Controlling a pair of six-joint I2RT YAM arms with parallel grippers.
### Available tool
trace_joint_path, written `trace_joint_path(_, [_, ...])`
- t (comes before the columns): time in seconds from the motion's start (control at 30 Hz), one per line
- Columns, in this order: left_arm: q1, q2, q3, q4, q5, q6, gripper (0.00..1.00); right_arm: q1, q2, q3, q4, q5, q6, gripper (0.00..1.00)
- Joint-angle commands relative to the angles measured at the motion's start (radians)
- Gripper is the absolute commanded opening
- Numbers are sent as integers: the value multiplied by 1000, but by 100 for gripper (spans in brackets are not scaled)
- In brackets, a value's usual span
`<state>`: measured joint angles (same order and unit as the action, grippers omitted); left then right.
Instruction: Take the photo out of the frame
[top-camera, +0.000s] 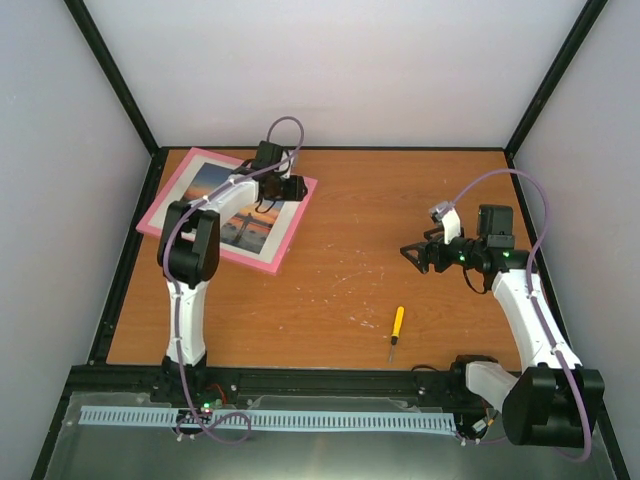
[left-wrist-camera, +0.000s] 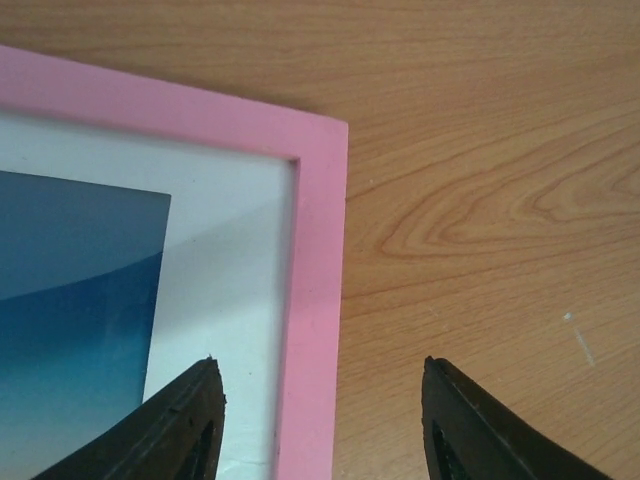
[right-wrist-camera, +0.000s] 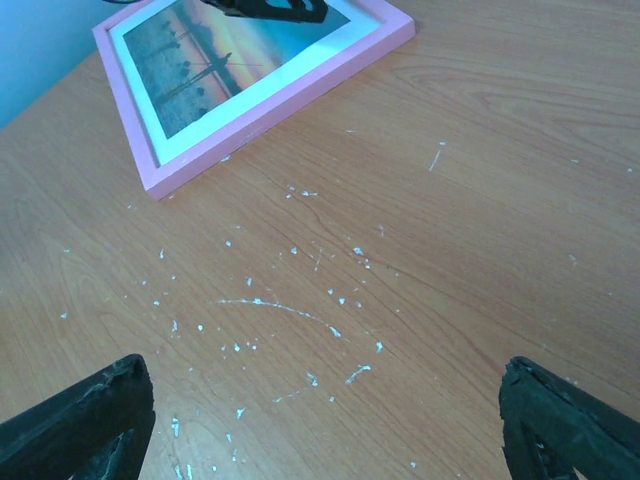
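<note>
The frame (right-wrist-camera: 270, 118) lies flat and face up at the far left corner of the worktop (top-camera: 360, 200), with the photo (right-wrist-camera: 220, 65) inside it behind a white border (left-wrist-camera: 230, 260). My left jaws are partly open, one on each side of the pink edge near a corner. My right jaws are wide open above the worktop, well apart from the frame.

Seen from above, the left arm (top-camera: 235, 190) covers the middle of the photo (top-camera: 212, 183) and the far right edge of the frame (top-camera: 163, 198), and hides its own fingertips. The left wrist view cuts the frame off at left and bottom, leaving only a blue corner of the photo. From the right wrist, the frame's far corner runs off the top edge
</note>
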<state>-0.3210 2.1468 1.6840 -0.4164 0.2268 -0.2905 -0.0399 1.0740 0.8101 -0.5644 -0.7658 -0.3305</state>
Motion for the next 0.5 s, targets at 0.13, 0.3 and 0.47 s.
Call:
trace_joint_path(0.13, [-32,90,56,27,-27,66,59,5,22,-9,-7,-69,-52,85])
trace_joint_path(0.3, [-41,114,72,13,-55,75,62,5,2,-17,0,-45,-51,89])
trace_joint_path(0.47, [-48,145,94,-18,-56,80,62,5,1,-21,5,-44,-51,91])
